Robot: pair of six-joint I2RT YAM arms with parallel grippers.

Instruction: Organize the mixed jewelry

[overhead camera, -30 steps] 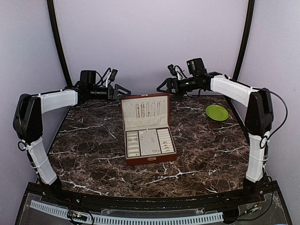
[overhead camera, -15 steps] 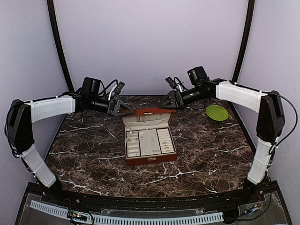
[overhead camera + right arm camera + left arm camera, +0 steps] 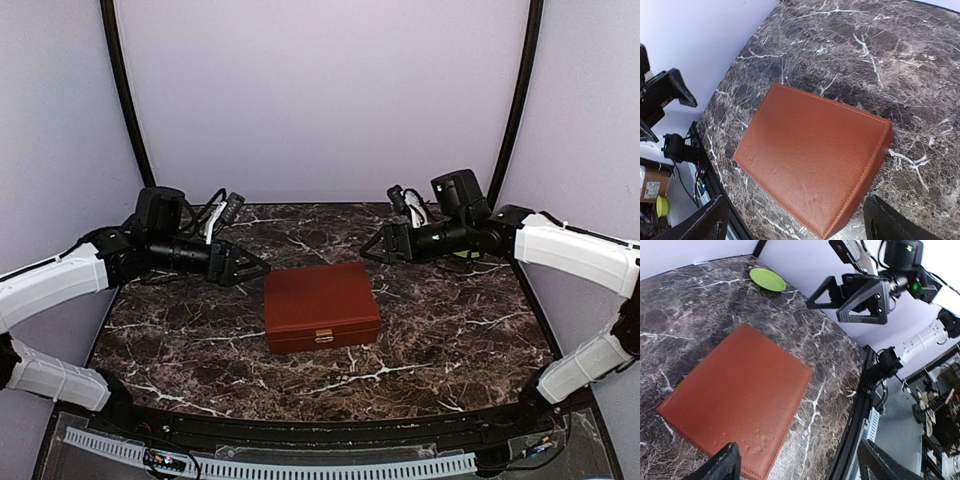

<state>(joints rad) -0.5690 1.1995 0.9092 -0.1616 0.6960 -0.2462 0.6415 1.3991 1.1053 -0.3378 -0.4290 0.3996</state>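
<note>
From above, the closed box (image 3: pixel 321 305) sits mid-bench (image 3: pixel 200 340), its long side running left to right and its clasp toward the near edge. The left fingers (image 3: pixel 235 262) and right fingers (image 3: pixel 395 243) hang spread and empty off its two far corners, about equally near. Each wrist camera looks down on the lid just ahead of its own parted fingers. No jewelry shows anywhere, so I judge it shut inside, below and inward of both arms.
</note>
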